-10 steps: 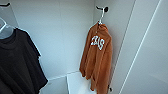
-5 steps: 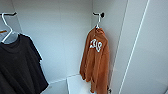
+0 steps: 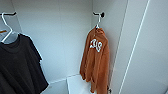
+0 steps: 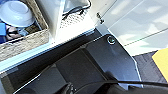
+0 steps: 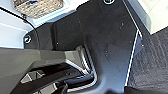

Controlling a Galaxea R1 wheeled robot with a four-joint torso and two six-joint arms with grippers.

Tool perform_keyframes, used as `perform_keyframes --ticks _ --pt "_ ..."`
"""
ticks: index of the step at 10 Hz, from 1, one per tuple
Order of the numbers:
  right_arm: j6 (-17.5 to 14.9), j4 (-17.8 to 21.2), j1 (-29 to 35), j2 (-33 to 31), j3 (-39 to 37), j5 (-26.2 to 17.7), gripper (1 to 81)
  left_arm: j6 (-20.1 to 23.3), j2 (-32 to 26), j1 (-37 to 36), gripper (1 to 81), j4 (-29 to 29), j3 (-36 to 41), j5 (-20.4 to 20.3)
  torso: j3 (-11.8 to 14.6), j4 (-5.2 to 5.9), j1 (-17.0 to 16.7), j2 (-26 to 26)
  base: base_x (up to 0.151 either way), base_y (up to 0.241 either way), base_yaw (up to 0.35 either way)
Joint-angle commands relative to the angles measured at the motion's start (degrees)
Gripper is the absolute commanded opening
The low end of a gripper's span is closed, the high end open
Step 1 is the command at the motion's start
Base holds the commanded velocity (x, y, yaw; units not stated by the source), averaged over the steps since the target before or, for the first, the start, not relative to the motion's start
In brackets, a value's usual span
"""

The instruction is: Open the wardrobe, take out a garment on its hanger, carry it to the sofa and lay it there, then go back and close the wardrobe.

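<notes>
The wardrobe (image 3: 62,37) stands open in the head view, its white back wall facing me and a white door panel (image 3: 150,50) at the right. The garment (image 3: 96,60), a rust-orange shirt with a white printed mark, hangs inside at the right. Its pale hanger (image 3: 98,21) hooks over a dark rail (image 3: 98,13) near the side wall. The shirt hangs long and loose, reaching down to the wardrobe's floor area. The sofa is hidden from here.
A black shirt (image 3: 20,65) on a white hanger (image 3: 7,30) hangs at the left. A white block (image 3: 77,83) sits low between the shirts. A woven basket (image 4: 22,42) holding a white bowl (image 4: 16,13) shows in the left wrist view, dark carpet (image 5: 152,65) in the right.
The whole picture has shifted slightly. The orange shirt looks a little narrower than a second ago and hangs in the same place.
</notes>
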Motion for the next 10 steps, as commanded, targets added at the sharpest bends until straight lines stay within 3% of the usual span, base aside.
perform_keyframes --ticks 1,2,3,10 --pt "0.1 0.1 2.8 0.3 0.0 -2.4 81.1 -0.4 -9.9 -14.5 81.1 -1.4 19.2 3.8 0.0 0.00 0.1 0.0 0.000 0.000 0.000" --pt "0.0 0.1 2.9 0.3 0.0 -2.4 81.1 -0.5 -11.9 -16.7 81.1 -2.0 22.4 3.8 0.0 0.00 0.1 0.0 0.000 0.000 0.000" --pt "0.0 0.1 3.0 0.2 0.0 -2.4 81.1 -0.5 -13.1 -19.4 81.1 -3.8 24.0 6.4 0.0 0.00 0.1 0.0 0.000 0.000 0.000" --pt "0.0 0.1 2.9 -0.1 -0.1 -2.7 81.1 -1.7 -16.5 -33.3 81.1 -9.2 26.4 14.8 0.0 -0.02 0.1 0.0 0.000 0.000 0.000"
